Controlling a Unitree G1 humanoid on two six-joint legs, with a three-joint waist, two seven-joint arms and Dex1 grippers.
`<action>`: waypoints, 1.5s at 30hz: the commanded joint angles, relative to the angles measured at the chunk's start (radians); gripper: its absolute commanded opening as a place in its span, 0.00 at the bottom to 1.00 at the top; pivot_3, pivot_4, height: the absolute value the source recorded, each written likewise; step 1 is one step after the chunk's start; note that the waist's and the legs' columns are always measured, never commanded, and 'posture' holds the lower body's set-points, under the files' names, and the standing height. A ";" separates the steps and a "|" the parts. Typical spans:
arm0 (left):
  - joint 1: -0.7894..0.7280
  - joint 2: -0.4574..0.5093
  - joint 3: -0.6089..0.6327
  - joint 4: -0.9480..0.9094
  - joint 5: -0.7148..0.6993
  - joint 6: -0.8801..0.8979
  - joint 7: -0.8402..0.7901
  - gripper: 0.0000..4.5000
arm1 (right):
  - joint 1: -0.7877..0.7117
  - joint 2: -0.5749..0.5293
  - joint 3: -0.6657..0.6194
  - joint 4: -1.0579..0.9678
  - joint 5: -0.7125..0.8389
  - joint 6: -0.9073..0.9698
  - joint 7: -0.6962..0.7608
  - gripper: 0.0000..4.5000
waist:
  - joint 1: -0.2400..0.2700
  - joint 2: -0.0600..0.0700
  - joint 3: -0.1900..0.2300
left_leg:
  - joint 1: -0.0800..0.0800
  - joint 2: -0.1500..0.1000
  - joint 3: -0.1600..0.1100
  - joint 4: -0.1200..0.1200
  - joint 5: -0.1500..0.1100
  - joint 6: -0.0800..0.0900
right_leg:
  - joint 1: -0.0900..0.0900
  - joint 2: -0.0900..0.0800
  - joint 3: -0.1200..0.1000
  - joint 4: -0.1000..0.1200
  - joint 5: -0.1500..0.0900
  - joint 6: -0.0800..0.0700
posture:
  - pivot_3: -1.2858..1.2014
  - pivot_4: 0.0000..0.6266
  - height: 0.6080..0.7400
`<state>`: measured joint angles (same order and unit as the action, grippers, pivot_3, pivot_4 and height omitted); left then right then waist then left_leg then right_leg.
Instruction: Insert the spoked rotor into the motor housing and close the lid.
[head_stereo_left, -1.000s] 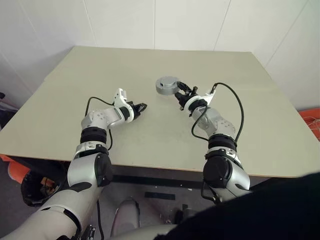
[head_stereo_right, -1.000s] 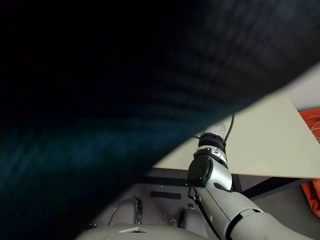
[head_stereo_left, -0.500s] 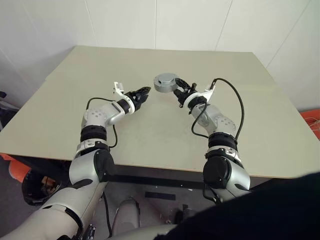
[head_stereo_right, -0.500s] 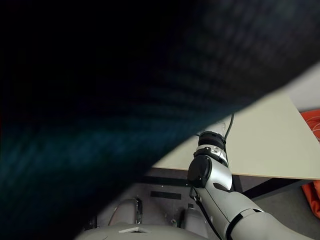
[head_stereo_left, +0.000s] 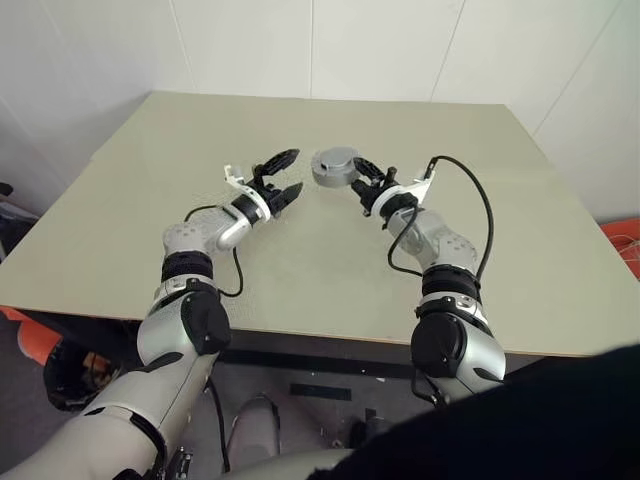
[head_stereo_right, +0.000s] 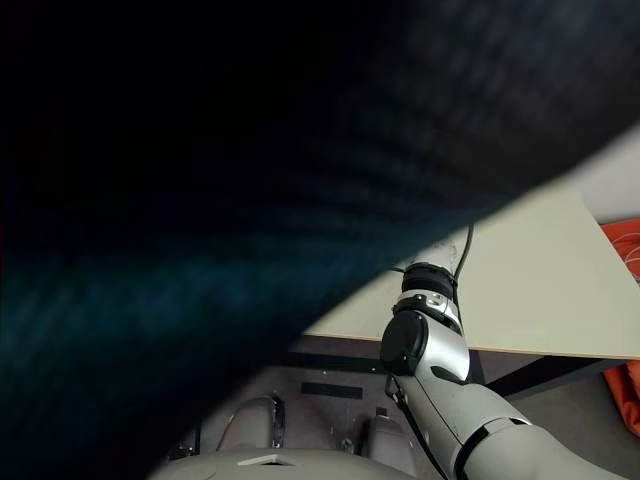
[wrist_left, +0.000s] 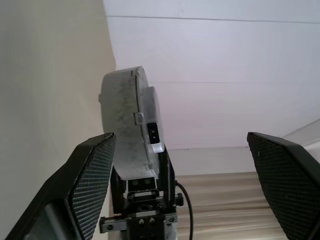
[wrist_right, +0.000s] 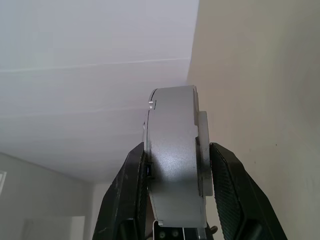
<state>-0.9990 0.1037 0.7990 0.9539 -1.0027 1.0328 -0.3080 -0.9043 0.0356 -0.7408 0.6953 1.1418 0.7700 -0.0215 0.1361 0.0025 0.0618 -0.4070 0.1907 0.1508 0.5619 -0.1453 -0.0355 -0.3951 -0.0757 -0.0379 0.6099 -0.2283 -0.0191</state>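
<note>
Grey metal round unit, the motor housing (head_stereo_left: 334, 167), sits upper centre of the left eye view, held off the table (head_stereo_left: 300, 260) by the right gripper (head_stereo_left: 362, 183). In the right wrist view the housing (wrist_right: 173, 170) stands edge-on between the two black fingers (wrist_right: 125, 200), both pads pressed against its flat faces, so that claw is clamped on it. A small notch shows at its rim there. Whether the rotor or the lid is already inside it cannot be told; no separate rotor or lid is visible.

Left gripper (head_stereo_left: 280, 177) is just left of the housing in the left eye view, fingers spread wide apart, nothing between them, not touching the housing. In the left wrist view its two textured fingers (wrist_left: 92, 175) sit at the lower corners with the housing (wrist_left: 127, 130) seen between them, further off, a small dark connector on its side.

A black cable (head_stereo_left: 470, 215) loops from the right wrist back toward the forearm, right of centre. The table is pale beige; white panelled wall (head_stereo_left: 320, 45) runs across the top. An orange thing (head_stereo_left: 625, 245) sits at the right edge, off the table. A dark blurred cloth (head_stereo_right: 250, 200) covers most of the right eye view, blocking the work area there; a strip of table edge (head_stereo_right: 540, 300) remains at lower right.
</note>
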 joint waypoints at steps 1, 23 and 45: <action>-0.053 -0.010 0.005 0.061 -0.017 -0.028 -0.008 0.99 | -0.027 -0.010 0.018 -0.062 0.029 0.007 0.037 0.38 | 0.001 0.000 0.000 | 0.000 0.000 0.000 0.000 0.000 0.000 | 0.000 0.000 0.000 0.000 0.000 0.000 | 0.52 0.00 1.00; -0.104 -0.044 -0.049 0.220 0.078 -0.178 -0.059 0.99 | -0.011 -0.009 0.054 -0.125 0.033 0.005 0.034 0.38 | 0.017 0.000 0.000 | 0.000 0.000 0.000 0.001 0.000 0.000 | 0.001 -0.001 0.000 0.001 0.000 0.000 | 0.52 0.00 1.00; -0.164 -0.052 -0.007 0.257 0.066 -0.271 -0.150 0.99 | 0.080 0.009 0.049 -0.264 0.154 0.105 -0.024 0.38 | 0.019 0.000 0.000 | 0.000 0.000 0.000 0.001 0.000 0.000 | 0.000 -0.001 0.000 0.001 0.000 0.000 | 0.52 0.00 1.00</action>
<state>-1.1253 0.0413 0.7792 1.2205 -0.9195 0.7675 -0.4429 -0.8076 0.0471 -0.6869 0.5120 1.2321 0.8633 -0.0490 0.1548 0.0025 0.0618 -0.4069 0.1902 0.1505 0.5627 -0.1454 -0.0350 -0.3947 -0.0771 -0.0383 0.6109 -0.2280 -0.0187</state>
